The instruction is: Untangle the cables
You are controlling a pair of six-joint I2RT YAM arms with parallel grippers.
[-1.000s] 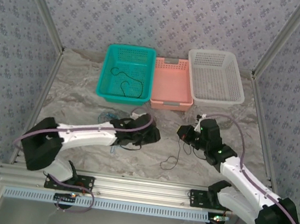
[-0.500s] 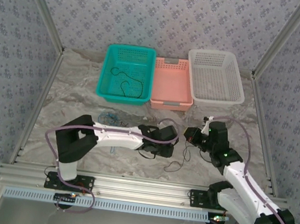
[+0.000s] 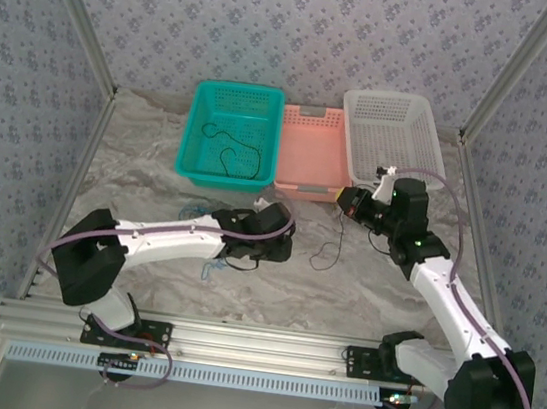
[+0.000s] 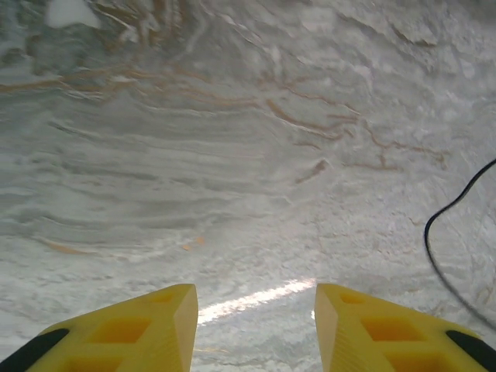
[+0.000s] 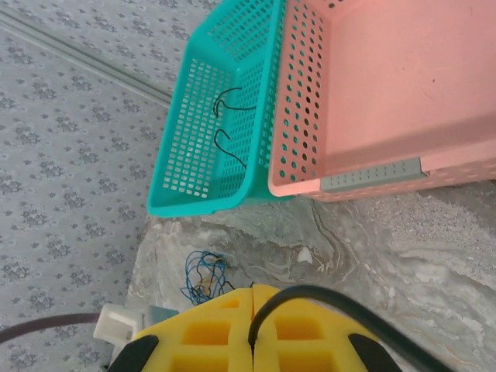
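Marble-look table (image 3: 147, 173) inside wallpapered walls, three baskets lined along its far edge: teal basket (image 3: 192, 133) left, pink basket (image 3: 310, 154) middle, white basket (image 3: 392, 145) right. Step in hand, as I read it: pulling one cable out of the heap to carry it off to a basket. Right gripper (image 5: 252, 301) has its jaws pressed together on the black cable (image 5: 310, 290), up just in front of the pink basket's near right corner, and the rest of that cable dangles toward mid-table. Left gripper (image 4: 254, 310) hangs low over bare table near the centre, jaws apart, nothing between them; a black curve lies on the table beside it, apart from the fingers, likely the same cable. Blue cables (image 5: 203, 273) sit bunched toward the left of the table, partly under the left arm; a pale bit seems mixed in, too small to be sure. One black strand (image 3: 229, 155) lies in the teal basket. Next move, my guess: right arm lifts until the tail comes free, then goes over a basket rim and lets go; which basket I can't tell. Watch-outs: the tail could snag the pink rim or drag against the left gripper, and the left arm covers part of the blue bunch.
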